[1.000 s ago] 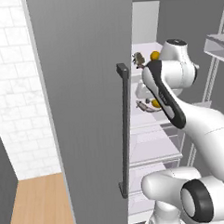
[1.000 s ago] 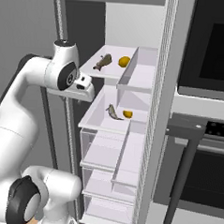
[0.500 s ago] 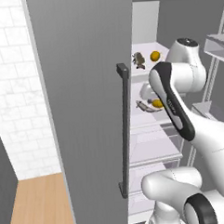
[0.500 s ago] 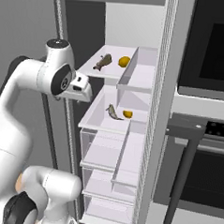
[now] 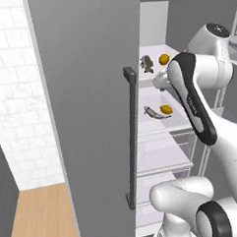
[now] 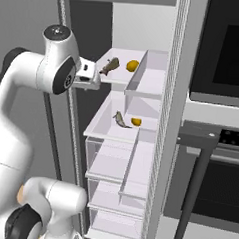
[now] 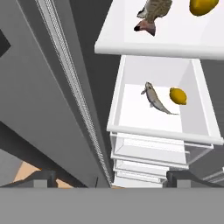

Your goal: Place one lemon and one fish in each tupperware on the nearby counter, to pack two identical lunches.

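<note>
Inside the open refrigerator, two white shelves each carry a fish and a lemon. On the upper shelf (image 6: pixel 119 75) lies a brownish fish (image 6: pixel 109 66) with a yellow lemon (image 6: pixel 132 66) just beside it; on the lower shelf (image 6: pixel 106 131) a slimmer grey fish (image 6: pixel 121 119) lies near a second lemon (image 6: pixel 136 122). Clear drawers (image 6: pixel 111 166) stack beneath them. At the level of the upper shelf's front edge, the white arm's jaws (image 6: pixel 92 80) stand spread wide, released and grasping nothing, clear of both fish. Seen from the hand camera, the two dark finger tips (image 7: pixel 41 179) sit far apart, with the lower fish (image 7: pixel 155 99) and lemon (image 7: pixel 178 96) lying above them in the view, farther off. Beside the arm, the grey refrigerator door (image 5: pixel 91 117) with its dark bar handle (image 5: pixel 131 139) stands open. To the right, a black wall oven (image 6: pixel 223 52) is set in the cabinetry.
</note>
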{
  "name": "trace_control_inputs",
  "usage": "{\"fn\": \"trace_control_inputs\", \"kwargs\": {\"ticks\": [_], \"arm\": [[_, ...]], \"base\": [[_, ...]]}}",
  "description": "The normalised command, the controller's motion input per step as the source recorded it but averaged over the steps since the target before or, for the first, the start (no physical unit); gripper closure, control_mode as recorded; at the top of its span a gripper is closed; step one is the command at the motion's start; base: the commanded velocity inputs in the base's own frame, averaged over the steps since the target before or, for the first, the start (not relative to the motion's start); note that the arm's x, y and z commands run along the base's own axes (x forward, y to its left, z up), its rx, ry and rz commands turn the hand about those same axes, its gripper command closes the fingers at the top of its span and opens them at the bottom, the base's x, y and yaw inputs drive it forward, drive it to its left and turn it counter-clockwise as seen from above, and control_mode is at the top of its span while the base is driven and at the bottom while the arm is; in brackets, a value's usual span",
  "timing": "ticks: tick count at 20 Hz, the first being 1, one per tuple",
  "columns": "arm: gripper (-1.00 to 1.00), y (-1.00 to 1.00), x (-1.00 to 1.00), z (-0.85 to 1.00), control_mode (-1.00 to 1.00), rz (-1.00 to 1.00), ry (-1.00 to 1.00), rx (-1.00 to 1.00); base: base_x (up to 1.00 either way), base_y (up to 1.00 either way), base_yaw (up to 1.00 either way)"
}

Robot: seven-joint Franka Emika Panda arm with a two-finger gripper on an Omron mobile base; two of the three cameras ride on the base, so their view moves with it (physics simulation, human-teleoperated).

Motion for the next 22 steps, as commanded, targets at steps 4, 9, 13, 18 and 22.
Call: {"fn": "trace_control_inputs", "kwargs": {"ticks": [4, 9, 13, 18, 22], "arm": [[-1.00, -0.12, 0.42, 0.48, -1.00, -0.02, -0.04, 0.02], [-1.00, -0.09, 0.12, 0.16, -1.00, -0.01, -0.29, 0.03], [-1.00, 0.00, 0.50, 0.00, -1.00, 0.00, -0.05, 0.07], [-1.00, -0.04, 0.65, 0.01, -1.00, 0.00, 0.03, 0.05], [-1.00, -0.09, 0.62, 0.00, -1.00, 0.00, 0.09, 0.00]], "base": [[0.00, 0.00, 0.00], [0.00, 0.00, 0.00], [0.00, 0.00, 0.00], [0.00, 0.00, 0.00], [0.00, 0.00, 0.00]]}}
